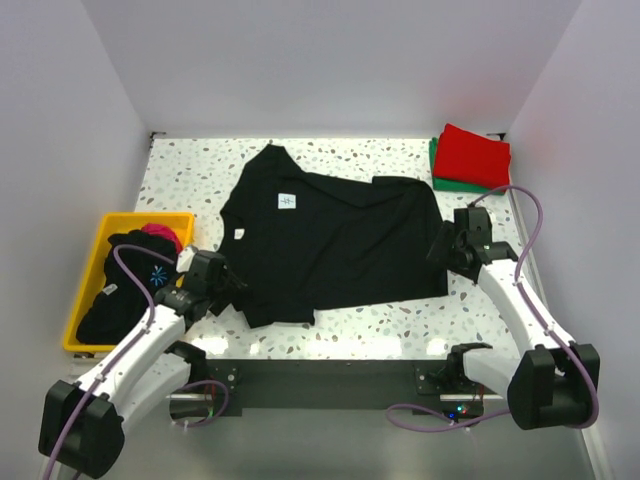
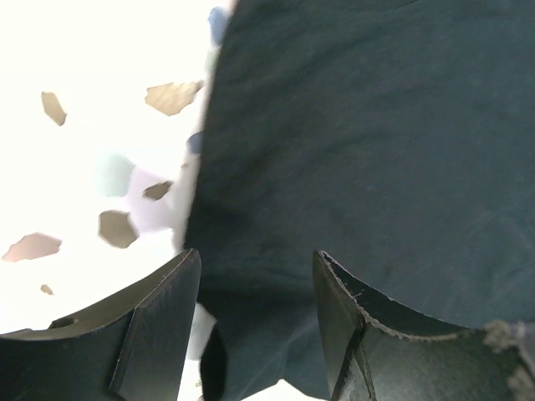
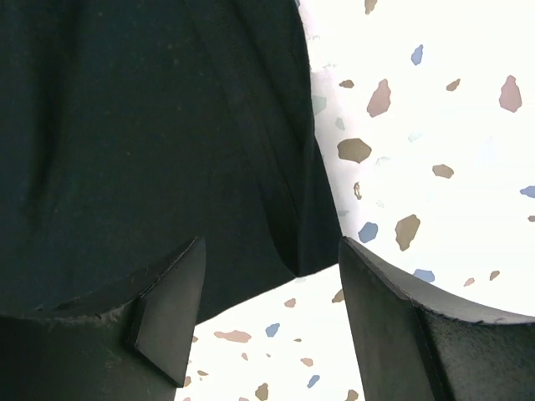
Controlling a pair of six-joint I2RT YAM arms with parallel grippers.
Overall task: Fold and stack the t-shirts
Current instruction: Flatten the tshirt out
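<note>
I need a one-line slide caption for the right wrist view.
Open right pincer poised at a corner of the black t-shirt on the speckled table.

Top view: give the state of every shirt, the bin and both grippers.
black t-shirt: spread out, unfolded.
red t-shirt: folded, on top of the green one.
green t-shirt: folded, under the red.
yellow bin: holds crumpled clothes.
left gripper: open, at the black shirt's edge.
right gripper: open, over its corner.

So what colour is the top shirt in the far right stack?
Red shirt over a green one; top external view shows it best.
</note>
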